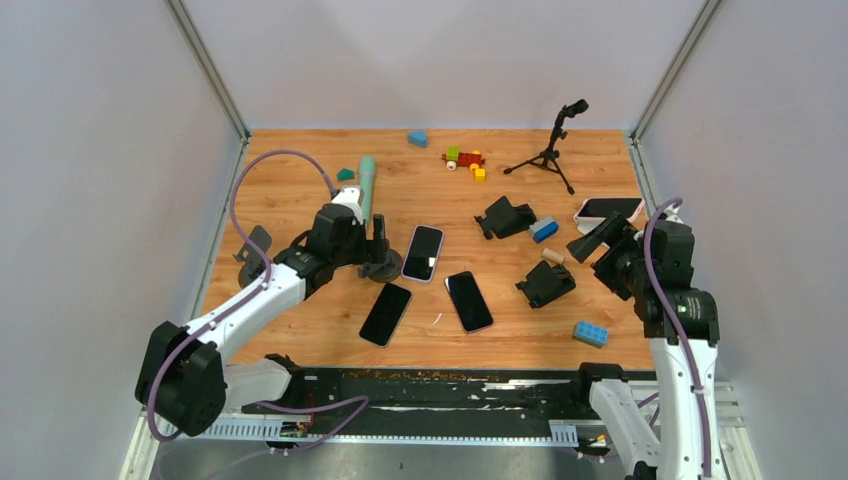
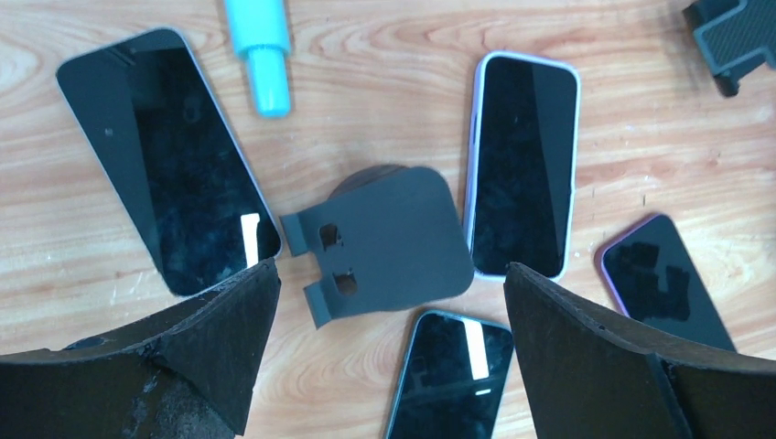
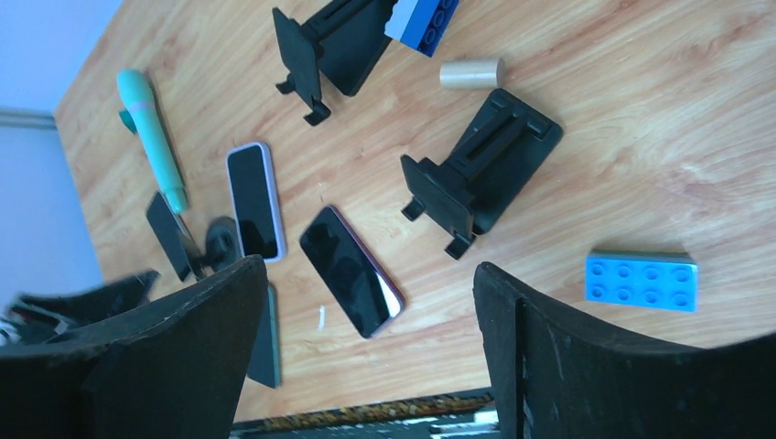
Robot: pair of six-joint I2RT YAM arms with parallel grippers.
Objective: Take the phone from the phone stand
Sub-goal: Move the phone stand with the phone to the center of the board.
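Left wrist view: the left gripper is tilted over a dark grey phone stand with a flat tilted plate on a round base. Its jaws are spread wide to either side and hold nothing.
Stand plate: bare, with no phone resting on it.
Phones around it: four lie flat on the wooden table.
- A dark-rimmed black phone lies on one side.
- A lilac-cased phone lies just beside the plate's other edge.
- A purple-edged phone lies farther out.
- A slim dark phone lies by the stand's foot.

Right gripper: raised over the table's right side, fingers far apart, empty.
Other stands: a black folding stand and a second black stand also carry no phone.
Unclear: a pink-cased phone sits at the right edge behind the right gripper. I cannot tell whether it is propped on something or lying flat.
Step in hand: judging by the bare plate, the removal from this stand looks done, and the left arm is at the let-go stage.
Next move: the left arm needs a straight rise clear of the plate and the lilac-cased phone. If the pink-cased phone proves to be propped, the right arm is nearest. It would have to close across the phone's long edges and lift it clear.
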